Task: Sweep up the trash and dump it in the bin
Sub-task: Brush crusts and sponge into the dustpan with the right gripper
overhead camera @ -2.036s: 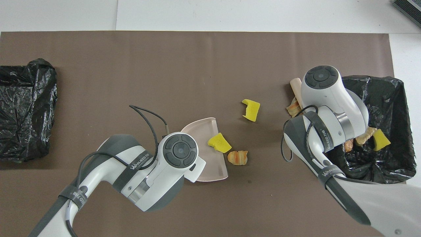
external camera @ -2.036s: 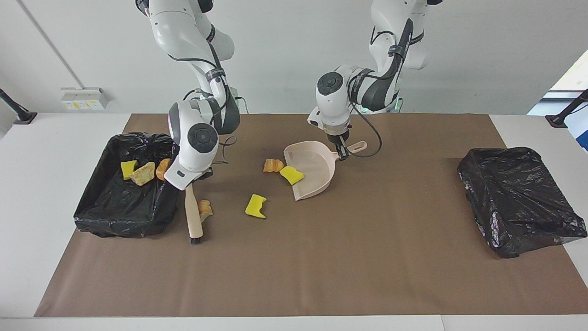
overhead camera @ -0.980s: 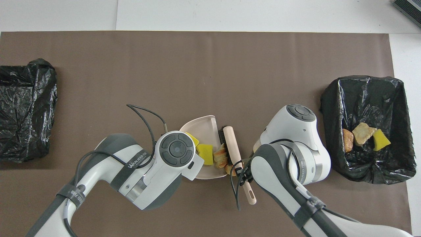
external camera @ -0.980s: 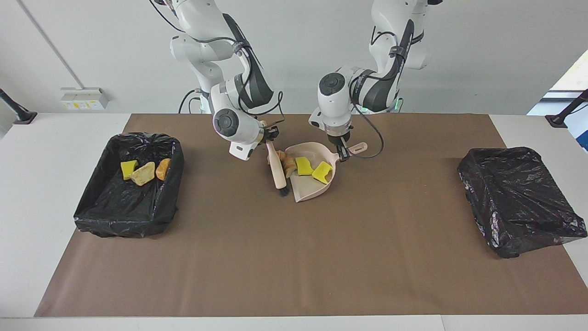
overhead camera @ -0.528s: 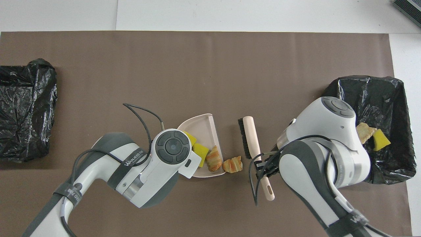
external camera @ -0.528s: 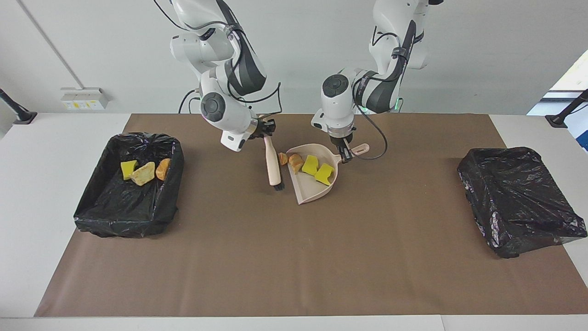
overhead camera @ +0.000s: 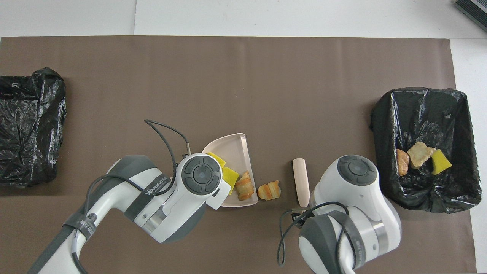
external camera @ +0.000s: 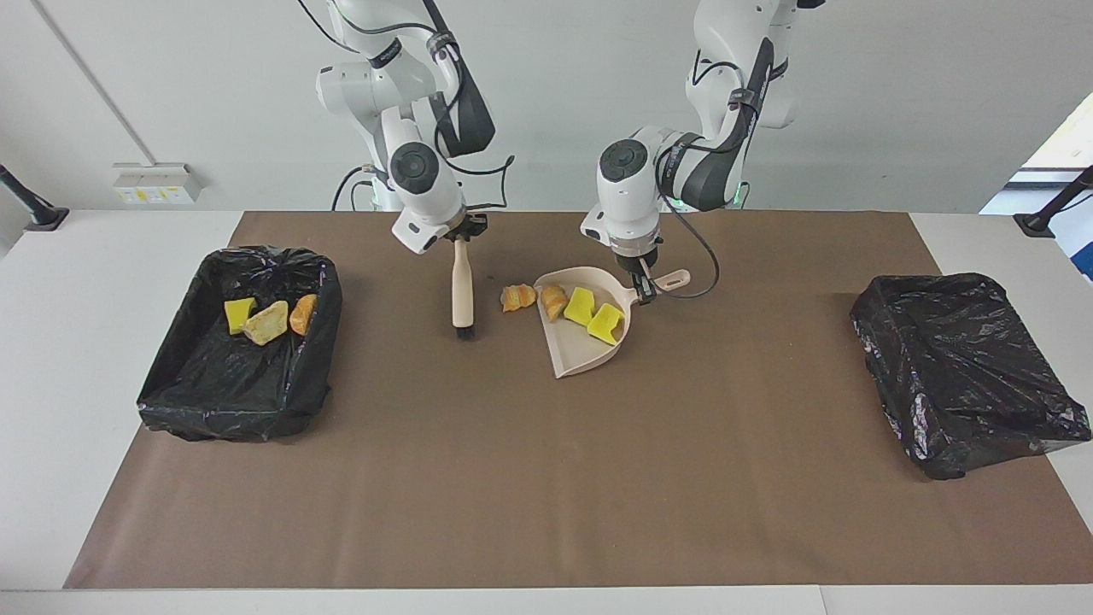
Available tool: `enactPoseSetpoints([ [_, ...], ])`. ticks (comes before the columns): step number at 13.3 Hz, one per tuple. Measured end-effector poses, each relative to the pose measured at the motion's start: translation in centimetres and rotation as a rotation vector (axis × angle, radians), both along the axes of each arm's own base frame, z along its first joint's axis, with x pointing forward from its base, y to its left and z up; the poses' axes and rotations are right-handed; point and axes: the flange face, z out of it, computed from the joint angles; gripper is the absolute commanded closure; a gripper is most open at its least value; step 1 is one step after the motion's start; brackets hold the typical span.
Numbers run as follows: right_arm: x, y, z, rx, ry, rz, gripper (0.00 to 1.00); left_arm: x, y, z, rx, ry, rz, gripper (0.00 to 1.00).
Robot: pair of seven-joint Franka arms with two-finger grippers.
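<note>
Bin with trash: black-lined bin (external camera: 235,350) at mid-left of the facing view, toward the right arm's end; three scraps (external camera: 266,320) lie inside.
Right gripper: right gripper (external camera: 462,233) at upper centre-left, closed on the handle of the brush (external camera: 462,289); brush is held roughly level, bristles down at the mat.
Loose scrap: orange-brown chunk (external camera: 517,296) on the mat between brush and dustpan, just beside the pan's open edge.
Dustpan: pink dustpan (external camera: 581,346) at centre, holding one bread-like chunk (external camera: 554,301) at its lip and two yellow wedges (external camera: 595,313).
Left gripper: left gripper (external camera: 642,283) clamped on the dustpan's handle.
Second bin: bin (external camera: 965,371) at mid-right, covered in black plastic, toward the left arm's end.
Surface: brown mat (external camera: 546,478) on a white table (external camera: 102,282); pale wall at the top.
Open room: bare mat across the lower half of the facing view and between dustpan and covered bin.
</note>
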Motion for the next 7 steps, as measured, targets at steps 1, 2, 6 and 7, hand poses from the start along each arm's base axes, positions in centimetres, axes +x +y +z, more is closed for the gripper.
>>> enactPoseSetpoints([
  [1, -0.5, 1.4, -0.7, 0.027, -0.008, -0.011, 1.0, -0.4, 0.2, -0.1, 0.01, -0.003, -0.01, 1.0],
  [2, -0.6, 2.4, -1.1, 0.074, -0.011, -0.045, 1.0, -0.7, 0.4, -0.2, 0.015, -0.003, -0.015, 1.0],
  [6, 0.0, 5.5, -1.4, 0.295, -0.008, -0.195, 1.0, -1.3, 0.7, -0.1, 0.016, -0.004, -0.02, 1.0],
  [7, -0.2, 6.6, -1.3, 0.339, -0.01, -0.224, 1.0, -1.3, 0.7, -0.1, 0.015, -0.004, -0.021, 1.0],
])
